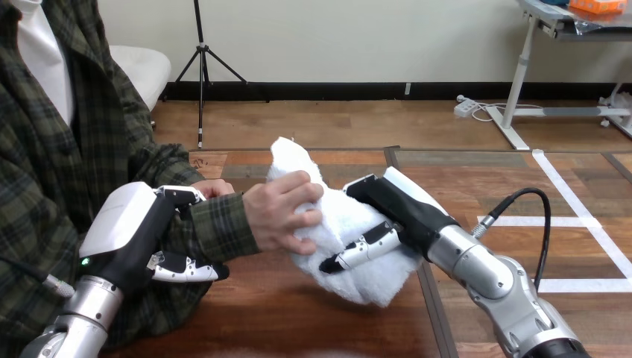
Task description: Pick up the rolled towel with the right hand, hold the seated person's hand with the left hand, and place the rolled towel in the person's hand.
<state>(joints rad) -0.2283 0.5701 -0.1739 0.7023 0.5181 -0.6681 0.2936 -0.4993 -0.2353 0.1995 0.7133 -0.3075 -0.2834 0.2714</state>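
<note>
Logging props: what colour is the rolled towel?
White; the rolled towel shows best in the head view.

White rolled towel (339, 220), brown wooden table (298, 317), black-and-white right hand (395, 212)

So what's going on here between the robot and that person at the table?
The robot is handing a rolled white towel to the seated person. Its right hand grips the towel above the wooden table, and the person's hand is on it too, fingers curled over the cloth. Its left hand is beside the person's forearm in the plaid sleeve.
</note>
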